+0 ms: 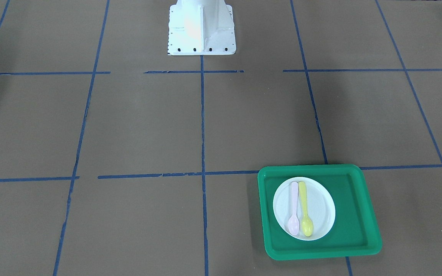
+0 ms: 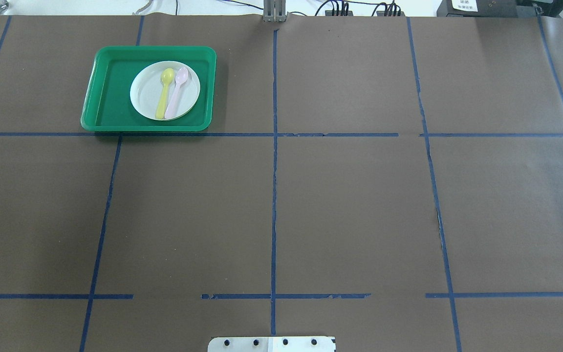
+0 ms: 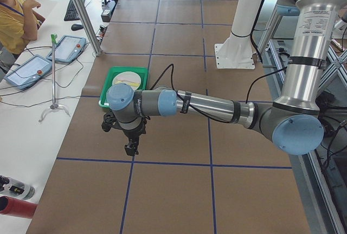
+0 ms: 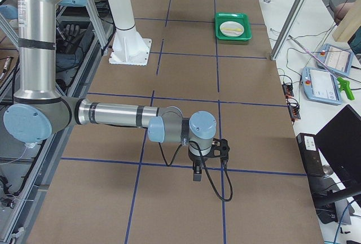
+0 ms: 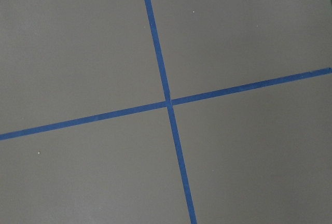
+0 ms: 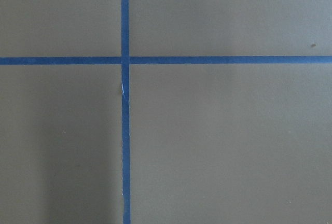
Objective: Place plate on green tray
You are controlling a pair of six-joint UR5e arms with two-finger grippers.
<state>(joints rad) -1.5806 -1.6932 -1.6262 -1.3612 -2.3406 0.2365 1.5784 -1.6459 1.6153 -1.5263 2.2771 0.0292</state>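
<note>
The small white plate [image 1: 319, 209] lies inside the green tray [image 1: 357, 214], with a pale pink spoon [image 1: 293, 209] and a yellow spoon [image 1: 304, 209] side by side on it. In the overhead view the plate [image 2: 143, 93] and tray [image 2: 108, 105] are at the far left of the table. My left gripper [image 3: 130, 148] hangs over bare table, well short of the tray [image 3: 108, 90]. My right gripper [image 4: 196, 175] hangs far from the tray [image 4: 232, 36]. Both grippers show only in side views, so I cannot tell whether they are open or shut. Both wrist views show only table.
The brown table carries a grid of blue tape lines [image 2: 274, 195]. The white robot base [image 1: 202, 30] stands at the table's middle edge. An operator [image 3: 13, 14] and teach pendants [image 3: 66, 48] are beside the table near the tray.
</note>
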